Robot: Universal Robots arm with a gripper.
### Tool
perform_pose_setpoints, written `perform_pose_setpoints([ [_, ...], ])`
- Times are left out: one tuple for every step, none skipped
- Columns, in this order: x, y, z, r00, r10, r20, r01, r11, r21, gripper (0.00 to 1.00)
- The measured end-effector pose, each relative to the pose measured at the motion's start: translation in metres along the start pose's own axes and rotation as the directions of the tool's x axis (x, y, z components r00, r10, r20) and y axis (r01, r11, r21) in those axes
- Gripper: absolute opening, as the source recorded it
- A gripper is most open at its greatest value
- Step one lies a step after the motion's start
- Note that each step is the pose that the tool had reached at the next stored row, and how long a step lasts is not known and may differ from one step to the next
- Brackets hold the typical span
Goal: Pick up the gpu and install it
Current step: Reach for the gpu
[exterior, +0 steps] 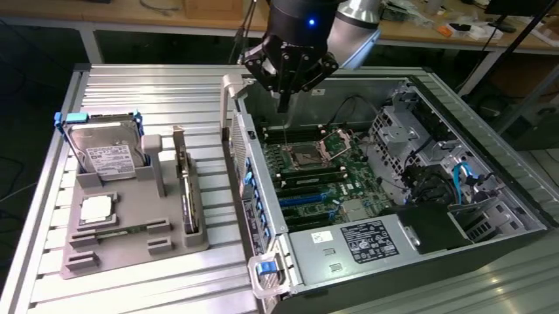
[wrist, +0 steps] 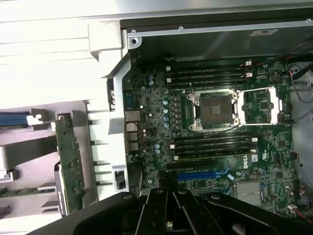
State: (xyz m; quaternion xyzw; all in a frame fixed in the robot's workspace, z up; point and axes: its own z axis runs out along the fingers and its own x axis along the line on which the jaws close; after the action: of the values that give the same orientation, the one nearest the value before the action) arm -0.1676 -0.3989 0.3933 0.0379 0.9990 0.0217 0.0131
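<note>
1. The claw (exterior: 282, 103) is hanging over the open case (exterior: 489, 216). Its fingers are pressing together into one point and are gripping nothing.
2. Directly below the claw, the motherboard (exterior: 323, 176) is lying exposed. The tip is standing clear of the board, above the end where the memory slots are.
3. The gpu (exterior: 188, 203) is standing on its long edge in a slot of the gray holder (exterior: 131, 252). The holder is resting on the surface (exterior: 140, 91), outside the case. Nothing is touching the card.
4. From the claw, the gpu is lying toward the exterior view's left and closer to that camera. It is on the other side of the case's side wall and well apart from the claw.
5. The card's long axis is running roughly parallel to that wall. Its silver bracket is rising at the end nearer the claw.
6. In the wrist view, the card's green face is showing just beside the case wall, off to one side of the claw.
7. The hard drive (exterior: 105, 157) and the CPU chip (exterior: 96, 207) are sitting in the same holder, farther from the claw than the gpu.
8. Judging by this layout, the pick-up is not yet done and the card is waiting in its slot.
</note>
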Motion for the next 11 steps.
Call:
perform_pose_setpoints([
  [0.004, -0.0003, -0.0001, 1.0, 0.0, 0.0, 0.0, 1.0, 0.0, 0.11],
  [0.007, -0.0005, -0.0002, 1.0, 0.0, 0.0, 0.0, 1.0, 0.0001, 0.11],
  [0.009, -0.0007, -0.0003, 1.0, 0.0, -0.0001, 0.0, 1.0, 0.0001, 0.11],
  [0.012, -0.0009, -0.0004, 1.0, 0.0, -0.0001, 0.0, 1.0, 0.0001, 0.11],
  [0.015, -0.0012, -0.0004, 1.0, 0.0, 0.0, 0.0, 1.0, 0.0001, 0.11],
  [0.018, -0.0014, -0.0005, 1.0, 0.0, 0.0, 0.0, 1.0, 0.0001, 0.11],
  [0.02, -0.0016, -0.0006, 1.0, 0.0, 0.0001, 0.0, 1.0, 0.0, 0.11],
  [0.023, -0.0018, -0.0007, 1.0, 0.0, 0.0, 0.0, 1.0, 0.0, 0.11],
  [0.026, -0.002, -0.0007, 1.0, 0.0, 0.0001, 0.0, 1.0, 0.0, 0.11],
  [0.029, -0.0022, -0.0008, 1.0, 0.0, 0.0, 0.0, 1.0, 0.0, 0.11],
  [0.032, -0.0025, -0.0009, 1.0, 0.0, 0.0001, 0.0, 1.0, 0.0, 0.11],
])
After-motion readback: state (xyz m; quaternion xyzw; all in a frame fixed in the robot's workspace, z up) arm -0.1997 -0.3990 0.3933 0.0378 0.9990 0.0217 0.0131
